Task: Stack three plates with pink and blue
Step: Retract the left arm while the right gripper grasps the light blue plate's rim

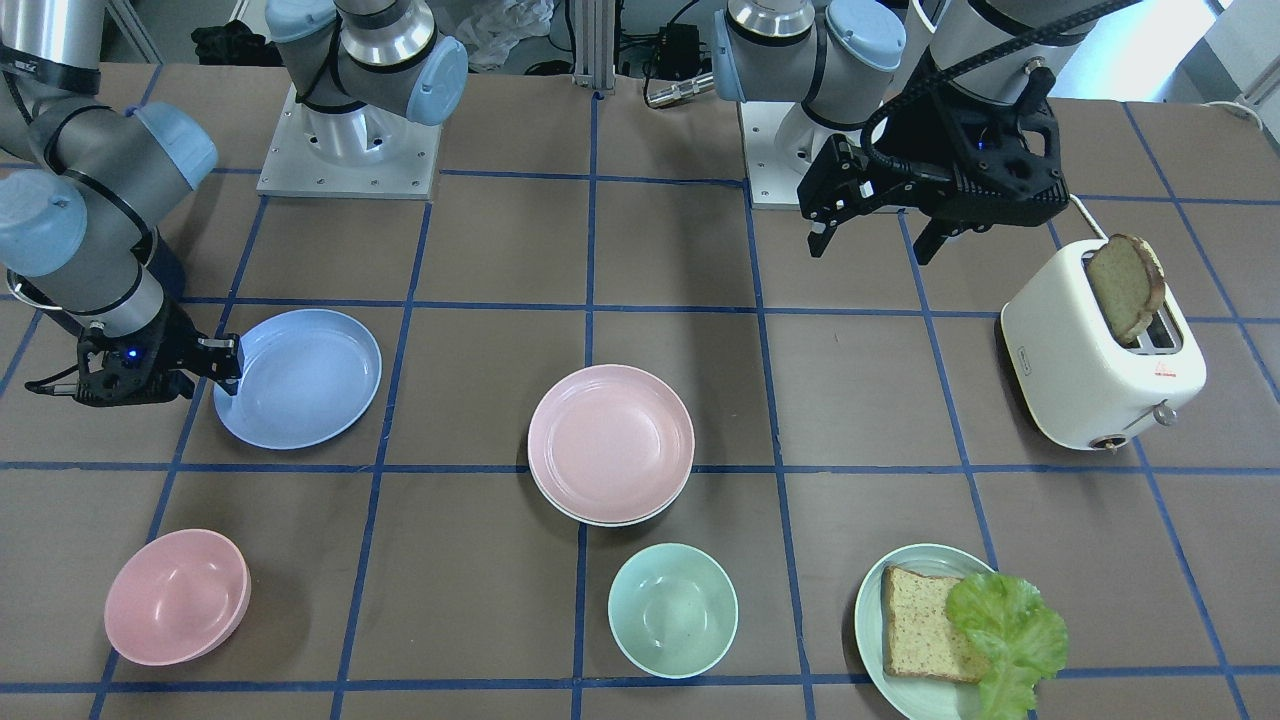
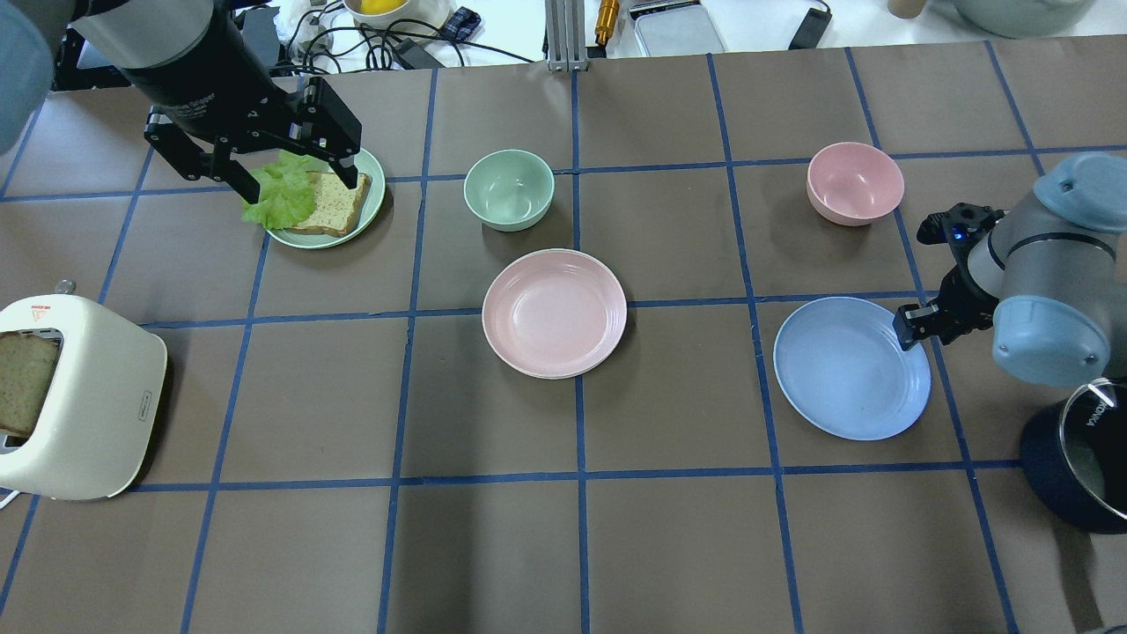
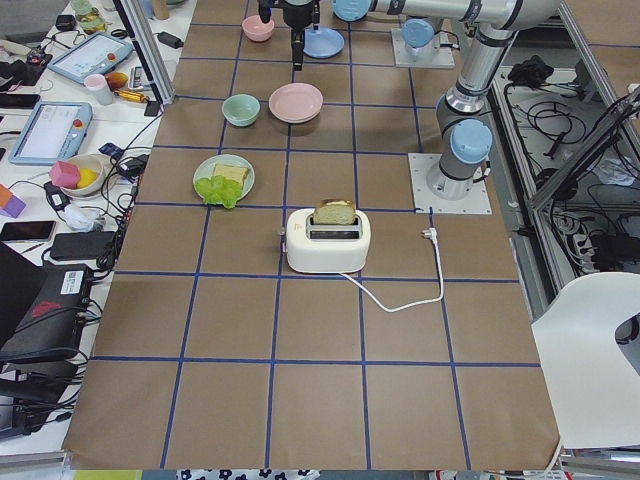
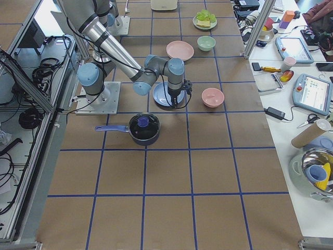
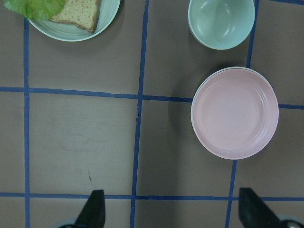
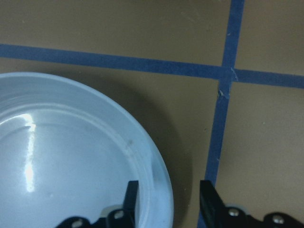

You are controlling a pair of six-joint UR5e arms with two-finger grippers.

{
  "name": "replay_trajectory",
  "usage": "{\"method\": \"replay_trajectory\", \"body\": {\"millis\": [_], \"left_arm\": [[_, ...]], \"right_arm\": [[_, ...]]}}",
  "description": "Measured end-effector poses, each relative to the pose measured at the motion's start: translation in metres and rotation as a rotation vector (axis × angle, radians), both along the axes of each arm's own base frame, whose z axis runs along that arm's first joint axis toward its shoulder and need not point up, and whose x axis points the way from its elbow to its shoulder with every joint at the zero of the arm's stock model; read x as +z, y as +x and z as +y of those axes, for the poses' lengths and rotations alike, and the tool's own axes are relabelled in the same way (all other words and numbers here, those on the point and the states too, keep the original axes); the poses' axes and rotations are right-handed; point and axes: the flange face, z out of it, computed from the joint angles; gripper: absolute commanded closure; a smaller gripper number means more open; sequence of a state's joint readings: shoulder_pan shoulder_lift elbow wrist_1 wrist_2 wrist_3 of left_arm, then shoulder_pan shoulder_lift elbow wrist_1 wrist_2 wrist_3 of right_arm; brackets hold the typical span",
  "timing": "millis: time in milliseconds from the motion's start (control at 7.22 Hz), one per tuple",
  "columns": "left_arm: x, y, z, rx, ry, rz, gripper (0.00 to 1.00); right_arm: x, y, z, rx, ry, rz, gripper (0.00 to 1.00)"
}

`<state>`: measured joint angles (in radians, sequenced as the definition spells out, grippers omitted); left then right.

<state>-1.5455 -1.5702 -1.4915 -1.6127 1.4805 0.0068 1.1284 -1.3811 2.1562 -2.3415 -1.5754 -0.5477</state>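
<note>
The pale pink plate [image 1: 610,440] lies at the table's middle, on top of the cream-white plate, of which only a thin rim [image 1: 592,519] shows. The light blue plate [image 1: 300,380] lies apart, on my right side [image 2: 850,370]. My right gripper [image 1: 232,368] is low at that plate's edge. In the right wrist view its open fingers [image 6: 132,202] straddle the blue plate's rim [image 6: 159,175], one inside and one outside. My left gripper [image 2: 299,180] is open and empty, high above the table. Its wrist view looks down on the pink plate [image 5: 235,111].
A pink bowl [image 2: 854,182] stands beyond the blue plate. A mint bowl [image 2: 509,187] is beyond the pink plate. A mint plate [image 1: 868,610] bears bread and lettuce. A white toaster [image 1: 1090,370] with bread is on my left. A dark blue pot [image 2: 1074,467] sits by my right arm.
</note>
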Motion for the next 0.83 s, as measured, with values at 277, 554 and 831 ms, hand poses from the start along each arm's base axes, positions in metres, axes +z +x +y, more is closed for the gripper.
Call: {"method": "replay_trajectory", "body": {"millis": [277,554,831], "left_arm": [[0.002,0.000,0.008,0.028,0.000,0.001,0.00],[0.005,0.010,0.006,0.096,-0.002,-0.013,0.00],[0.009,0.022,-0.010,0.168,0.021,-0.045,0.00]], "right_arm": [[-0.007,0.000,0.000,-0.002,0.015,-0.007,0.58],[-0.013,-0.001,-0.001,-0.003,0.025,-0.012,0.71],[-0.014,-0.001,-0.002,-0.004,0.030,-0.013,0.83]]}}
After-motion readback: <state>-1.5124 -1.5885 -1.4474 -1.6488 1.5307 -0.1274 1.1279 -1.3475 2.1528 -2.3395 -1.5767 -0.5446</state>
